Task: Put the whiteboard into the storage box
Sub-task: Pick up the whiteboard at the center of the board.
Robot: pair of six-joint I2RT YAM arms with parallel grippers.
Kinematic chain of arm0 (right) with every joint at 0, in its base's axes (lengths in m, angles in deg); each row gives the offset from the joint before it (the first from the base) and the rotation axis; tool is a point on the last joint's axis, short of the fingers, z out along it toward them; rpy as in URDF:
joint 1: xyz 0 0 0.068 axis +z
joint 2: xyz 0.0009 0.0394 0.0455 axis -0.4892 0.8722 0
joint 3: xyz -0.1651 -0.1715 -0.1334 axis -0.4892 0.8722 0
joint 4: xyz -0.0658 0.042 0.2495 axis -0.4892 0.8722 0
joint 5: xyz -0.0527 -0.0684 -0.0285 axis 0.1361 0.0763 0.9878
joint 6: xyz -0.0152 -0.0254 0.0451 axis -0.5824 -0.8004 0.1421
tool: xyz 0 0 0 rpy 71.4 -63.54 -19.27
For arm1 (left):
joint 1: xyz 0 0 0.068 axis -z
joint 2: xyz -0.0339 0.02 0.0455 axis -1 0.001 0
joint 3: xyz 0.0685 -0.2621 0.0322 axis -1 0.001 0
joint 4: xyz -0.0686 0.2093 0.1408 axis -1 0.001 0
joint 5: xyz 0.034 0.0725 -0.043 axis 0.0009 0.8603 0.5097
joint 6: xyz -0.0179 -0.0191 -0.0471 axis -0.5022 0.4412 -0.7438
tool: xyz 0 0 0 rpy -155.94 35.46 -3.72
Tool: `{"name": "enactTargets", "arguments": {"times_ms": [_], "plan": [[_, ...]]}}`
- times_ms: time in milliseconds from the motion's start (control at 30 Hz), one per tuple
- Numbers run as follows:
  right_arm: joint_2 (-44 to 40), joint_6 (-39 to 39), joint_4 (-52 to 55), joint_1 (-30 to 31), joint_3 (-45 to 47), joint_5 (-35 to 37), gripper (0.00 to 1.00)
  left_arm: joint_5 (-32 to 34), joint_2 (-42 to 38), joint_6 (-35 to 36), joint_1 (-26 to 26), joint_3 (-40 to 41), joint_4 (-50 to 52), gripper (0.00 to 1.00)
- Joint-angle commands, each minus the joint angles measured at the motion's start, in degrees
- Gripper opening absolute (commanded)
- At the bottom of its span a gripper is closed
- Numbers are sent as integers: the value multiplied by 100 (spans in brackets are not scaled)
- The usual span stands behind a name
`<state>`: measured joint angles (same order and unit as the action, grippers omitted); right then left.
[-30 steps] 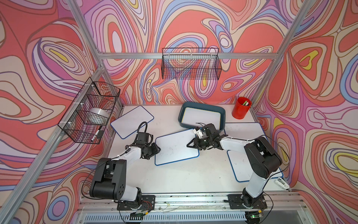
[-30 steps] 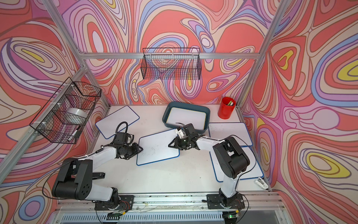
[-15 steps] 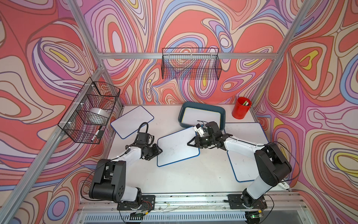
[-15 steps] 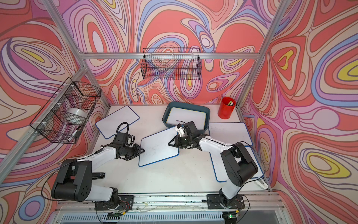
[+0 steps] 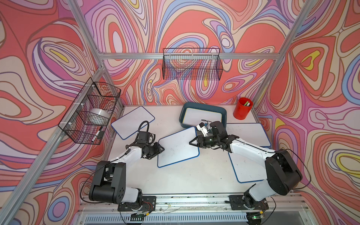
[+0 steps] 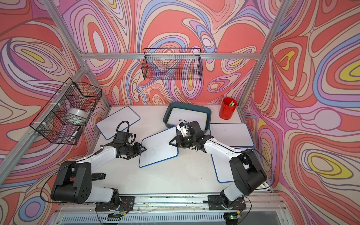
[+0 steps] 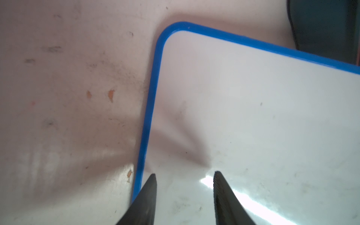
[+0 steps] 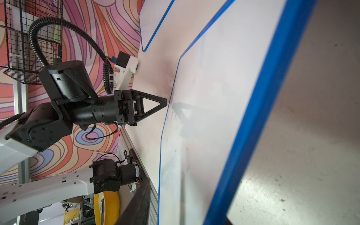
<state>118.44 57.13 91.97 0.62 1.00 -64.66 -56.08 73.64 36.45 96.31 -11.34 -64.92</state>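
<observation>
At the left fingers (image 7: pixel 149 196): narrow gap, nothing between, tips low at the blue edge of the whiteboard (image 5: pixel 177 149) (resting on it or just above, can't tell). At the right fingers (image 5: pixel 195 141), on the opp. edge: blue frame lying between them in the wrist view, that side seemingly raised off the counter (image 5: pixel 175 181). Clamped or merely around it: cannot tell. Just beyond the right fingers: whiteboard's far corner at the near rim of the storage box (image 5: pixel 203 106), touching or overlapping, not inside yet. Already inside, flat: a stored board (image 5: pixel 202 119).

Risks, judged from here:
- Loose hold on the right → slipping out, slapping back down on the counter.
- Pushing from the left w/ parted tips → riding up over the frame instead of driving it, or spinning the whiteboard about the right-hand hold.
- Corner jammed against the near wall → shoving the whole storage box away from the fingers, toward the red cup (image 5: pixel 242 109) near it.
- Tight fit, by the look → landing skewed, propped on a wall or on the stored board.
- Near the right fingers, on the outer side: a spare board (image 5: pixel 248 134). Forearm or cable dragging over it → shifting it.
</observation>
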Motion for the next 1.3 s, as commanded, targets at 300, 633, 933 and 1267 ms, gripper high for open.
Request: {"name": "enactTargets", "arguments": {"times_ms": [300,633,933,1267], "plan": [[-80,-96,-86,-89,47,-78,11,19,-240,-37,-13,-94,160,44],[-350,-12,-107,-420,92,-154,0,234,-586,-27,-190,-204,237,44],[-558,204,-506,-961,112,-543,0,345,-716,-75,-266,-355,176,44],[-530,309,-741,-1368,-225,-884,0,389,-772,-112,-277,-406,128,44]]}}
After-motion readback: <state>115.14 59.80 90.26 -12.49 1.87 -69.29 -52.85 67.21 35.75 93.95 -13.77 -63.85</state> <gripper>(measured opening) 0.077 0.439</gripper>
